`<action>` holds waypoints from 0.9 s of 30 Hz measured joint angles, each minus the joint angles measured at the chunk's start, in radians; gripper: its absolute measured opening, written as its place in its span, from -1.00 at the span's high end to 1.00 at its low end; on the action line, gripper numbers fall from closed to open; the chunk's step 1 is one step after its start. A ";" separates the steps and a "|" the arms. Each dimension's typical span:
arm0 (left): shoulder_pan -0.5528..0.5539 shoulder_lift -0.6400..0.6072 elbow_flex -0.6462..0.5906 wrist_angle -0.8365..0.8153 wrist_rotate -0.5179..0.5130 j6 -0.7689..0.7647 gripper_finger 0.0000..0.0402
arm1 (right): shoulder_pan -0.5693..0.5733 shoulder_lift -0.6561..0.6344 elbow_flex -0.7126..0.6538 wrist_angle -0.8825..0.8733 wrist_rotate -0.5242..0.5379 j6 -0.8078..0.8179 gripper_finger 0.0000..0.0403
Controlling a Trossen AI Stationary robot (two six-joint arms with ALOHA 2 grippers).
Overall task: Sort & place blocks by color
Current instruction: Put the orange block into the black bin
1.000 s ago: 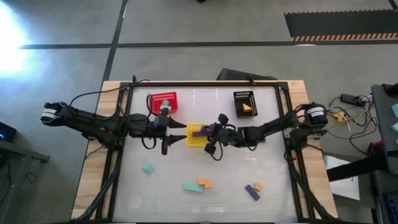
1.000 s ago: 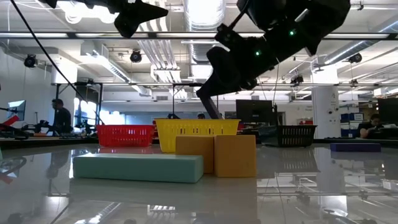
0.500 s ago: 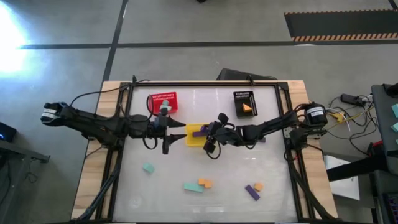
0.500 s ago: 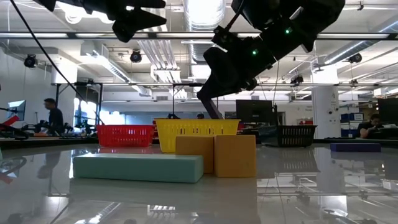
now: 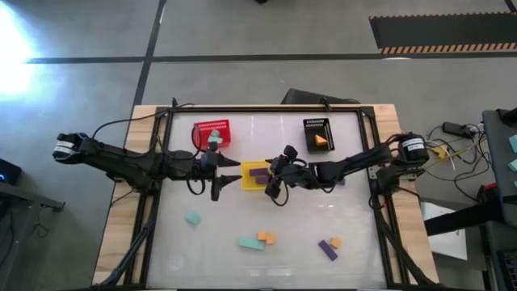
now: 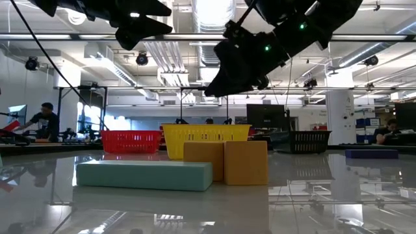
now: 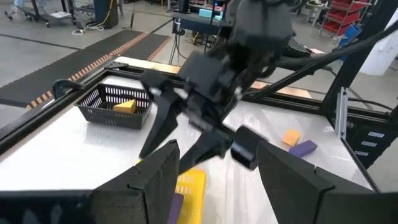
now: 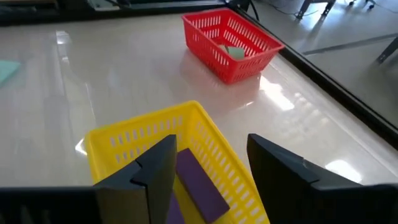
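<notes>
A yellow basket stands mid-table with two purple blocks lying in it. My right gripper hovers open just above that basket's right side, its fingers either side of a purple block without touching it. To the basket's left, my left gripper hangs open and raised, holding nothing. A teal block, a teal bar beside two orange blocks, and a purple block next to an orange one lie on the near half of the table.
At the far left stands a red basket holding two teal blocks. A black basket at the far right holds an orange block. A black frame borders the tabletop. People move in the room behind.
My right gripper has opened above the yellow basket: in the low view the finger that reached down toward the basket has swung up and away. Two purple blocks now lie in the basket.
</notes>
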 joint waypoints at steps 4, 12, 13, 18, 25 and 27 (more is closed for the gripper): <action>-0.014 0.006 -0.001 -0.016 0.000 -0.025 0.00 | 0.029 -0.057 0.000 -0.065 -0.002 -0.001 0.07; -0.046 0.055 -0.003 0.004 0.000 -0.036 0.00 | 0.083 -0.206 0.001 -0.318 -0.217 0.116 0.11; -0.046 0.061 -0.003 0.002 0.000 -0.041 0.00 | 0.089 -0.218 0.001 -0.343 -0.272 0.114 0.11; -0.046 0.077 -0.003 0.001 0.000 -0.043 0.00 | 0.154 -0.226 0.000 -0.377 -0.401 0.081 0.11; -0.046 0.076 -0.001 0.003 0.000 -0.047 0.00 | 0.252 -0.167 0.000 -0.359 -0.374 0.057 0.13; -0.046 0.077 -0.001 0.004 0.000 -0.047 0.00 | 0.281 -0.144 -0.001 -0.350 -0.353 0.050 0.13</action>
